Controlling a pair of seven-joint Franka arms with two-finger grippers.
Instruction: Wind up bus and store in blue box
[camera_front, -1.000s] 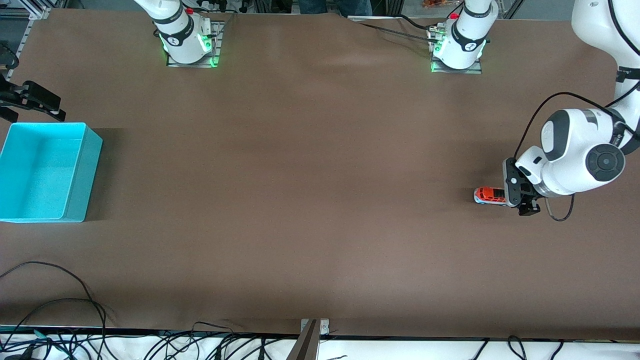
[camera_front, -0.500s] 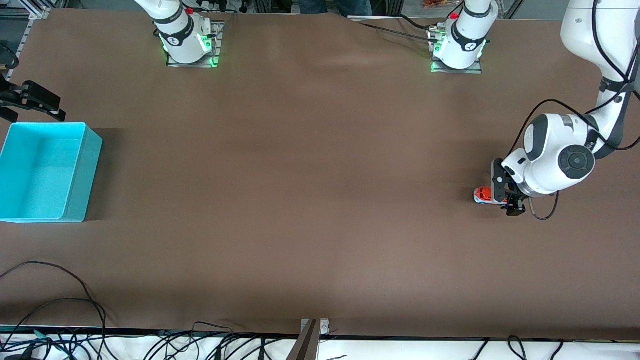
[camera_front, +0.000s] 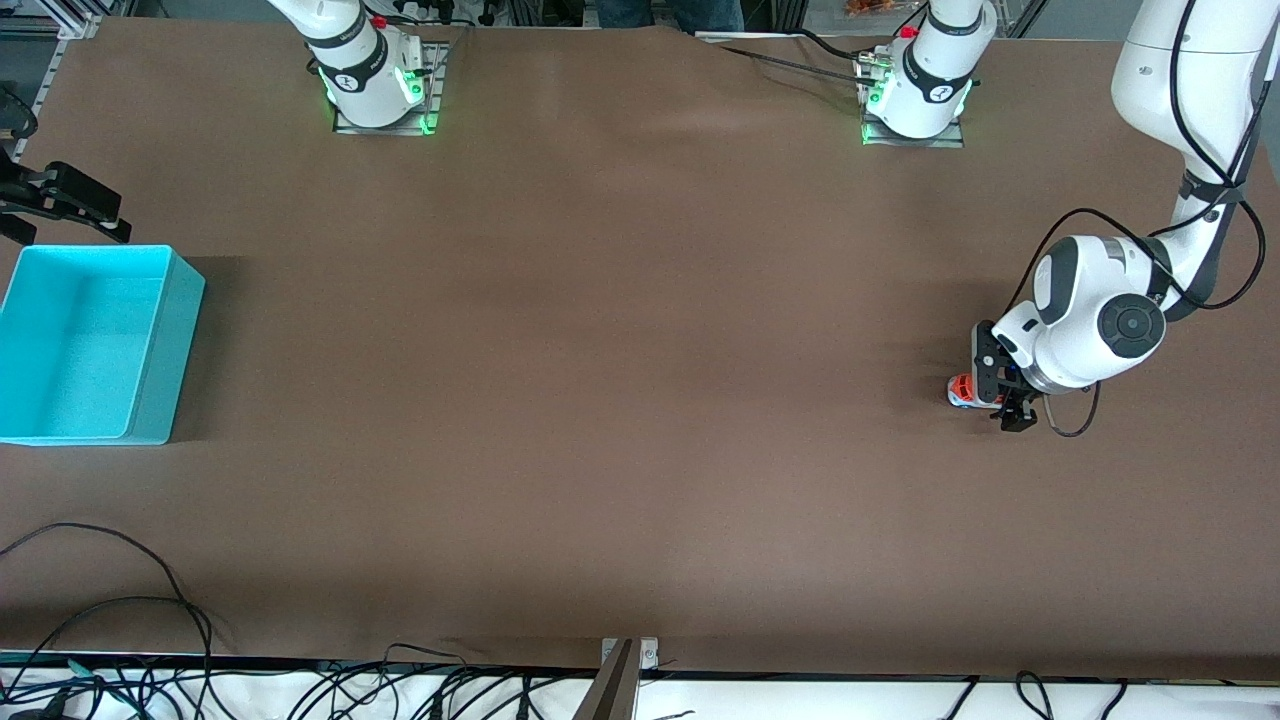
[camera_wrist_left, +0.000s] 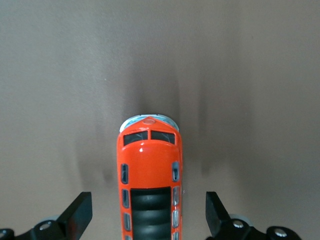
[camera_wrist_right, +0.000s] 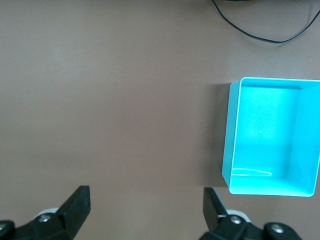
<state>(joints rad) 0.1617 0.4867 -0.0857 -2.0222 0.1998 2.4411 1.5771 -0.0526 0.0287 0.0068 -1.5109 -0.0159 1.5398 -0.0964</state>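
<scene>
1. Since the earlier frames, the left arm (camera_front: 1100, 325) had been lowered and drawn toward the right arm's end of the table, so that more of the bus was covered by its gripper in the front view; the box and the right arm's gripper were seen unchanged.
2. The table (camera_front: 620, 400), covered in brown, was seen spanning the whole front view, with cables (camera_front: 110, 620) lying along its edge nearest the front camera.
3. The blue box (camera_front: 90, 345) was found at the right arm's end of the table, upright, open at the top and with nothing visible inside; it was also shown in the right wrist view (camera_wrist_right: 272, 135).
4. The right gripper (camera_front: 65, 200) was seen waiting at the table's edge just beside the box, on the side farther from the front camera; its fingers (camera_wrist_right: 75, 205) were spread wide and nothing was held.
5. The left gripper (camera_front: 1000, 390) was placed low over the bus, at the left arm's end of the table, its fingers (camera_wrist_left: 80, 215) wide apart and clear of the toy on both sides.
6. The bus (camera_wrist_left: 150, 180) was seen standing on its wheels on the table, well apart from the box, lengthwise between the two open fingers, its orange nose projecting past the fingertips; only that nose (camera_front: 960, 388) showed in the front view.
</scene>
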